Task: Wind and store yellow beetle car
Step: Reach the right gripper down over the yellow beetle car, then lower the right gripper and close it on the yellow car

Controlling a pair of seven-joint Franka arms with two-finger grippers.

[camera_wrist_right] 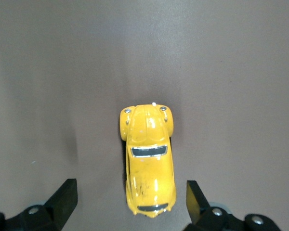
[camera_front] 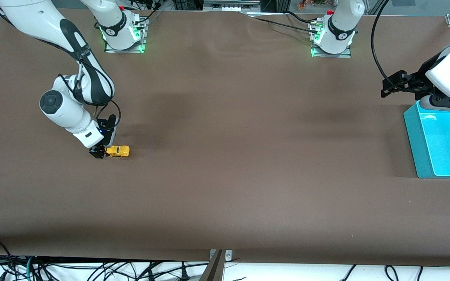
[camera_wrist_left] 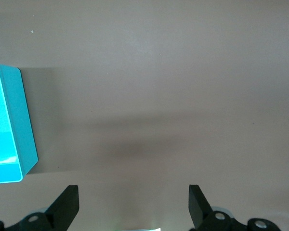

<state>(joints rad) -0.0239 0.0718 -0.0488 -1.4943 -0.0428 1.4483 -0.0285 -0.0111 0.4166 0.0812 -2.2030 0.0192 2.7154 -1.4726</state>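
The yellow beetle car (camera_wrist_right: 148, 163) sits between the right gripper's (camera_wrist_right: 130, 199) wide-spread fingers; closing comes next. Left gripper (camera_wrist_left: 133, 204) waits open beside the bin (camera_front: 440, 144).

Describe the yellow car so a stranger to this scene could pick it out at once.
Look to the right arm's end of the brown table, where the right gripper reaches down to the surface with its fingers open. Between those fingers sits the yellow beetle car, a tiny rounded toy with dark windows. It is the only yellow thing on the table; the blue bin stands at the left arm's end.
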